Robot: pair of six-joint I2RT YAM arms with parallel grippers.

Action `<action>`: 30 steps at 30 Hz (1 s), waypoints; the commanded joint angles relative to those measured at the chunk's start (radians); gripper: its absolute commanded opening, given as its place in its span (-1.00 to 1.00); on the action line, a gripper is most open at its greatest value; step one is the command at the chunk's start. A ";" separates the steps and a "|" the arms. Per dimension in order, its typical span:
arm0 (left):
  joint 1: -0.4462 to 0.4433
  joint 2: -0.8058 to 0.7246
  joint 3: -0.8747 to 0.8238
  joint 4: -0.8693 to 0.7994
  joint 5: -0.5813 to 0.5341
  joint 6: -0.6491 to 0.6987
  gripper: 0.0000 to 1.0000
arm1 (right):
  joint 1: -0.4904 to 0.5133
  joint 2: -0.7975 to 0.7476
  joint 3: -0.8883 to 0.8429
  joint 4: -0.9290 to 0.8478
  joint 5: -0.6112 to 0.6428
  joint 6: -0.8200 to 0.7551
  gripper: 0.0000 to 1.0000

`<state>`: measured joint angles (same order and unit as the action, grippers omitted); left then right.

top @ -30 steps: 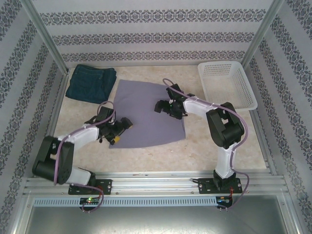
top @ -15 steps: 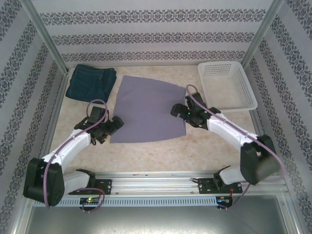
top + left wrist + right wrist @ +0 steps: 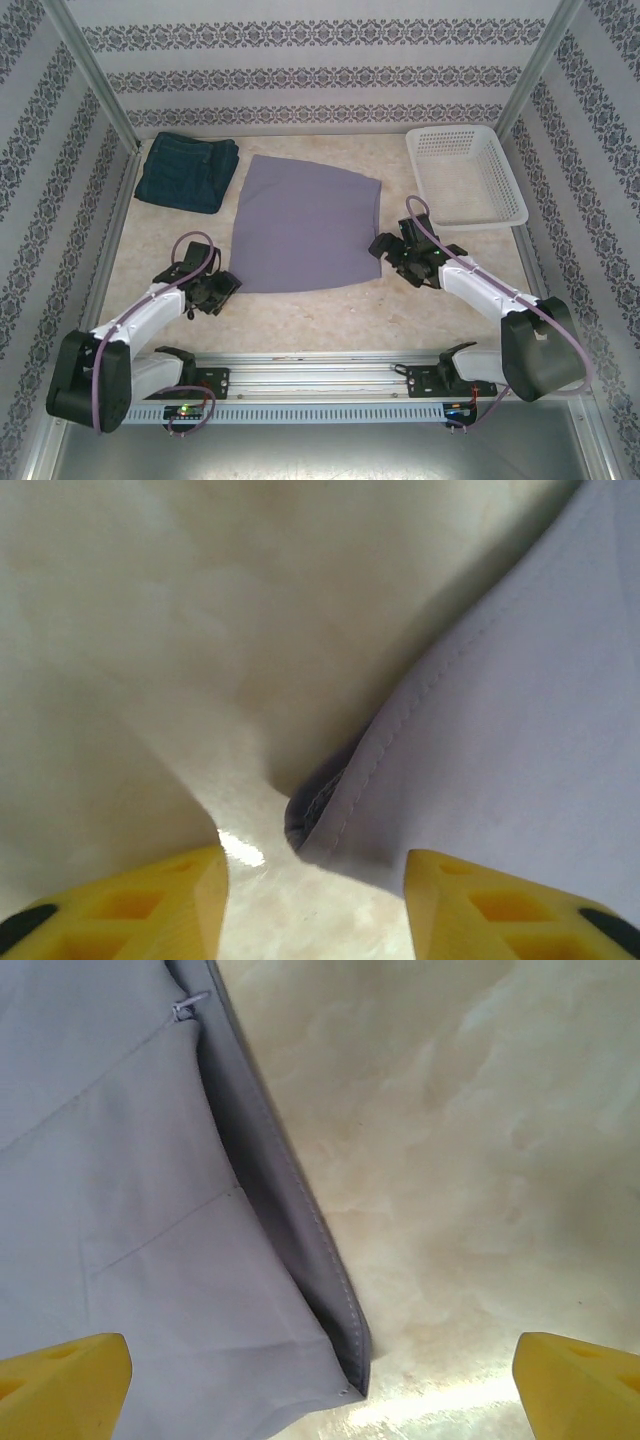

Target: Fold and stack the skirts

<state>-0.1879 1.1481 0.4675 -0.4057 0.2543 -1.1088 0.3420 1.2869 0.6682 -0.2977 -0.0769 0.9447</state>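
A lavender-grey skirt (image 3: 303,225) lies spread flat in the middle of the table. A dark blue denim skirt (image 3: 187,170) sits folded at the back left. My left gripper (image 3: 226,287) is low at the lavender skirt's near-left corner. In the left wrist view its yellow fingers (image 3: 150,905) stand apart, and the stitched corner (image 3: 335,815) lies just ahead of the gap, untouched. My right gripper (image 3: 382,246) is at the near-right corner. Its jaws are wide open (image 3: 320,1405), with the hemmed corner (image 3: 350,1365) flat on the table between them.
A white lattice basket (image 3: 500,190) stands at the back right. Patterned walls and metal posts close in the table's back and sides. Bare marbled tabletop (image 3: 300,320) runs between the skirt's near edge and the arm bases.
Both arms drew back off the lavender skirt to its two near corners. The left jaws have narrowed; the right jaws stayed wide. The skirt lies a little further back than before.
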 commanded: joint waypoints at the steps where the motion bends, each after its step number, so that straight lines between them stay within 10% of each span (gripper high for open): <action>1: 0.007 0.031 -0.005 0.108 0.039 -0.059 -0.07 | -0.003 -0.012 0.013 0.026 -0.023 0.009 0.95; 30: 0.007 0.094 0.161 0.074 -0.038 0.170 -0.80 | 0.035 0.003 -0.072 0.160 -0.157 0.034 0.95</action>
<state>-0.1768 1.2316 0.6193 -0.3538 0.2306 -1.0000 0.3630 1.2774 0.5735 -0.1394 -0.2035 0.9745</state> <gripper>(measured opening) 0.111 0.977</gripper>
